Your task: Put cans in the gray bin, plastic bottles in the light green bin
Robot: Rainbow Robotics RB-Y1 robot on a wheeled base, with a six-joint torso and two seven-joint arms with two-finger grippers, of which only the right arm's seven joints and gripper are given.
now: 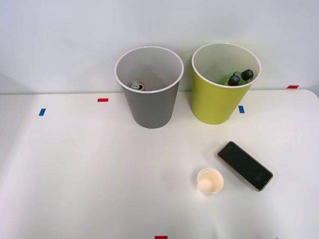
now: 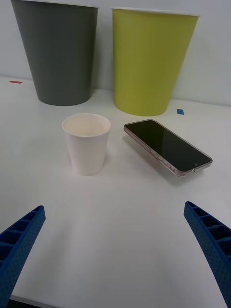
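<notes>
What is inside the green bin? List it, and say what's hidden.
Inside the green bin: green plastic bottles with black caps, two caps visible, leaning toward the right side. The bin's front wall covers their lower parts and the bottom, so anything lying deeper cannot be seen.

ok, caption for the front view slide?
Sorting done: can in gray bin, green bottles in light green bin; paper cup and phone left on table.

I see two bins side by side at the table's (image 1: 75, 174) far edge, gray bin (image 1: 149, 107) left with a can (image 1: 137, 86) inside, light green bin (image 1: 217, 102) right holding the plastic bottles (image 1: 238, 77), paper cup (image 1: 210, 180) nearer me, phone (image 1: 244, 165) just right of it.
</notes>
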